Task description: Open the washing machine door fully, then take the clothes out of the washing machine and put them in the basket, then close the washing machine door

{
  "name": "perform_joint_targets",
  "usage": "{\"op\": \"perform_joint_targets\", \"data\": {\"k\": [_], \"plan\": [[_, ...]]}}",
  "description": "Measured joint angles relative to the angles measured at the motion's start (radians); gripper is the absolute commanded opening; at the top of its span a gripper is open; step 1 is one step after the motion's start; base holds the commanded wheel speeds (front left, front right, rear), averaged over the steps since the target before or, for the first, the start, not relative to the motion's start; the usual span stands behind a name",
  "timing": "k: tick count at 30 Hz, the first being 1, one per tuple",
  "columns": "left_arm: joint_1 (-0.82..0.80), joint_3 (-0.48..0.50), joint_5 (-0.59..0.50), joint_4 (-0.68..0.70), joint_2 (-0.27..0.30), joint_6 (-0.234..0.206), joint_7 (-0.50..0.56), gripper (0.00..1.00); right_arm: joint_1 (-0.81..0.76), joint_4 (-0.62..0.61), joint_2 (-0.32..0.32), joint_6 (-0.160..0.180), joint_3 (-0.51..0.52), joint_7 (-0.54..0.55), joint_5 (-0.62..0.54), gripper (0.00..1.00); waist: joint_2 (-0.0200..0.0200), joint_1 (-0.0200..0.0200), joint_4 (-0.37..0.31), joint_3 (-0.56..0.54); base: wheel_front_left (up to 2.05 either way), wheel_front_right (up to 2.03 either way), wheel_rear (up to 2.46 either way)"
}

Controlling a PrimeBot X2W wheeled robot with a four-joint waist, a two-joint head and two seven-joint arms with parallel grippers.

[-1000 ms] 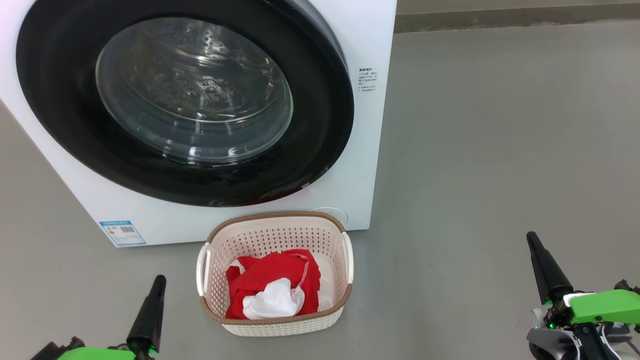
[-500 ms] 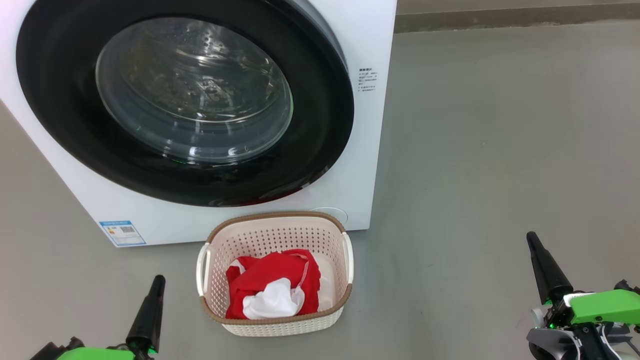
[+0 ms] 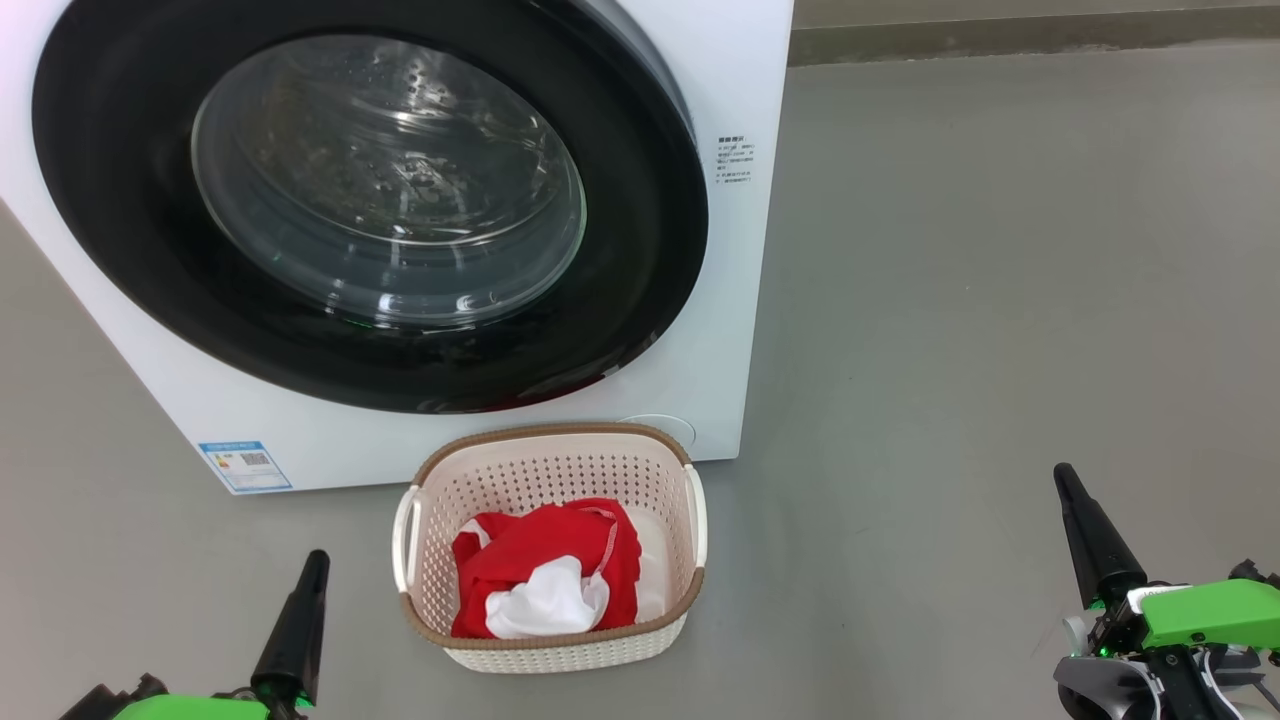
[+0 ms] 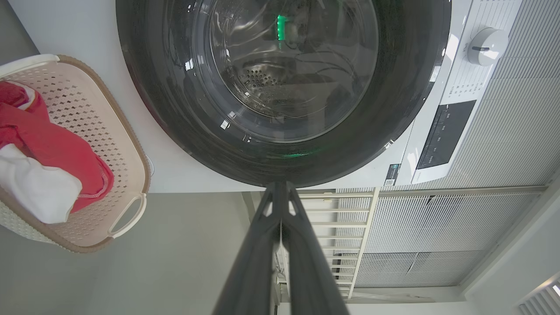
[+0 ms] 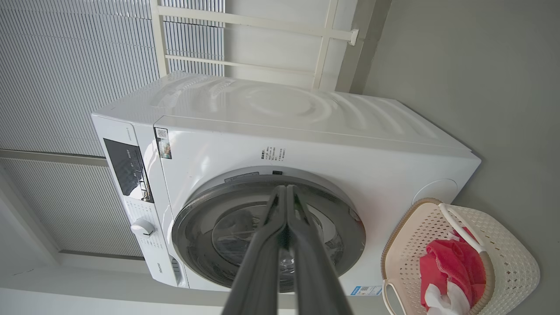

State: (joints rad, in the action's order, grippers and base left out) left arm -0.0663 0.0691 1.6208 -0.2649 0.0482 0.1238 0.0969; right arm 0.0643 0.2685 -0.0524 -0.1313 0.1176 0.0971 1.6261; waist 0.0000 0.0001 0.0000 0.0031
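Note:
The white washing machine (image 3: 740, 60) stands ahead with its black-rimmed round door (image 3: 640, 210) closed flat against the front, glass bowl at the centre. On the floor before it sits the cream basket (image 3: 545, 475), holding the clothes (image 3: 545, 560), red fabric with a white piece on top. My left gripper (image 3: 317, 560) is shut and empty at the lower left, left of the basket. Lower right, well away from the basket, my right gripper (image 3: 1062, 474) is shut and empty. Both wrist views show the door (image 4: 144, 87) (image 5: 350, 236), the basket (image 4: 127, 127) (image 5: 516, 262) and each gripper's own shut tips (image 4: 280, 186) (image 5: 285, 189).
Grey floor (image 3: 1000, 300) spreads wide to the right of the machine. A blue label sticker (image 3: 245, 465) marks the machine's lower left front. White slatted panels and a railing (image 4: 437, 218) stand beside and behind the machine; its control panel and knob (image 4: 485, 43) are at the top.

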Motion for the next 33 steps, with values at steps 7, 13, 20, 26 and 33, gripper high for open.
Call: {"op": "perform_joint_targets", "data": {"k": [7,13,20,26,33], "plan": [[0.000,0.001,0.000,0.000,0.000,0.000,0.007,0.00,0.000,0.000,0.000,0.000,0.001,0.000,-0.001,0.00,0.0000,0.0000,0.000,0.000,0.00,0.00,0.00],[0.000,0.002,0.000,0.000,0.000,0.000,0.007,0.00,0.000,0.000,0.001,0.000,0.002,0.000,-0.001,0.00,0.0000,0.0000,0.000,0.000,0.00,0.00,0.00],[0.000,0.003,0.000,0.000,0.000,0.000,0.008,0.00,0.000,0.000,0.002,0.000,0.002,0.000,-0.001,0.00,0.0000,0.0000,0.000,0.000,0.00,0.00,0.00],[0.000,0.003,0.000,0.000,-0.001,0.000,0.008,0.00,0.000,0.000,0.002,0.000,0.003,0.001,-0.001,0.00,0.0000,0.0000,0.000,0.000,0.00,0.00,0.00],[0.000,0.004,0.000,0.000,-0.001,0.000,0.008,0.00,0.000,0.000,0.002,0.000,0.004,0.002,-0.001,0.00,0.0000,0.0000,0.000,0.000,0.00,0.00,0.00]]}}
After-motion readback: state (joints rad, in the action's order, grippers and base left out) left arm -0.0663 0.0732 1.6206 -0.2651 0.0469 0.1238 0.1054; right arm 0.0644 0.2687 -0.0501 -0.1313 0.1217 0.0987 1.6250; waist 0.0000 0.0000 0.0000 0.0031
